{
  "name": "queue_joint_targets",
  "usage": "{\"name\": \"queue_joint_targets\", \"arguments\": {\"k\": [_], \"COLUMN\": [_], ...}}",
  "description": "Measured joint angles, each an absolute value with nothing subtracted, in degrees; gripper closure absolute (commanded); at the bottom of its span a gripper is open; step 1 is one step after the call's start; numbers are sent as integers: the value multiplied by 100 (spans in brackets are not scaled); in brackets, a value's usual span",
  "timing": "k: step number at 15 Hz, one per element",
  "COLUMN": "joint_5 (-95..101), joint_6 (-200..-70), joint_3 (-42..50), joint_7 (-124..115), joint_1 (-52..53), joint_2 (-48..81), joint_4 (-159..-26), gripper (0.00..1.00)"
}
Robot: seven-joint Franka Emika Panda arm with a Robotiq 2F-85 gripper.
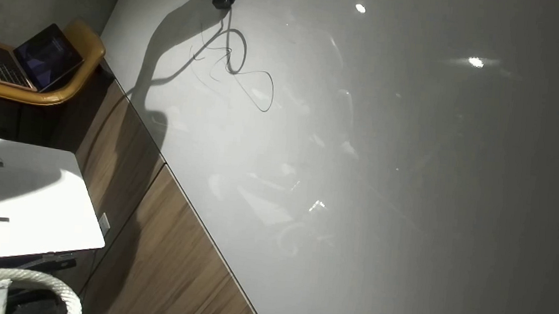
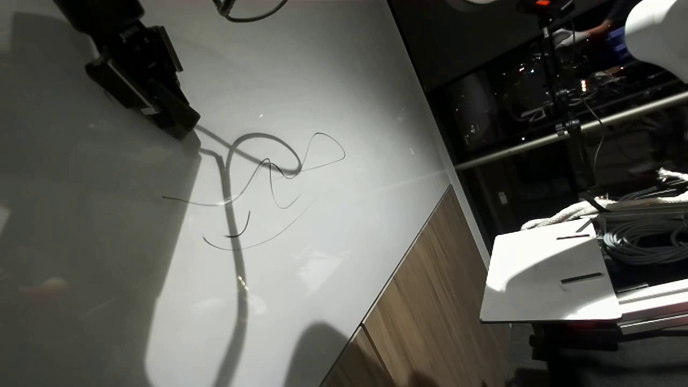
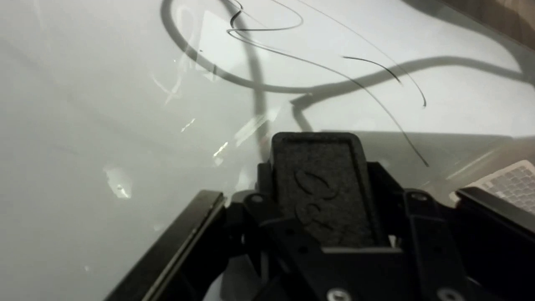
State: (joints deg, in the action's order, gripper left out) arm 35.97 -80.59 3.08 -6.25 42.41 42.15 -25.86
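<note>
A: Where the gripper point(image 3: 322, 184) fills the bottom of the wrist view, anything between its 2 fingers point(image 3: 382, 184)?

B: Yep, clenched on a black block point(image 2: 180, 115), 1 finger on each side. Marks point(image 3: 315, 200) on its broad face, too dark to read.

A: Block's location?

B: At or just over the glossy white surface point(image 1: 353, 232); contact, can't tell. Top edge, left of the middle in an exterior view. Near the thin dark lines point(image 2: 267, 160), apart from them.

A: Lines how?

B: Several, curved and looped, plus a short darker stroke point(image 2: 245, 228). Ink or thread, can't tell. Wrist view: a long line ends near the block, to its right in the picture. Broad grey bands point(image 2: 238, 269) run from near the block's end too; they look like shadows.

A: Rest?

B: Dark cable point(image 2: 250, 21) at the top edge of an exterior view, well apart from the block. Wood panels point(image 1: 192, 255) along the surface's edge, both exterior views. Laptop point(image 1: 38, 58), lid up, on a mustard chair point(image 1: 88, 49). White panel point(image 1: 55, 219) with 2 dark slots point(image 2: 581, 278), white rope point(image 1: 16, 274) near it, both exterior views. Coiled grey cable point(image 2: 639, 242) just beside that panel. Wrist view, right edge: pale keyboard-like grid point(image 3: 512, 184), partly cut off.
</note>
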Motion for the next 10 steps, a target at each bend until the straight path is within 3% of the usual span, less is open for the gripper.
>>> {"name": "queue_joint_targets", "arguments": {"k": [10], "joint_5": [3581], "joint_6": [-8708], "joint_3": [430], "joint_7": [-660], "joint_1": [4498], "joint_2": [4170], "joint_4": [-2580], "gripper": [69]}}
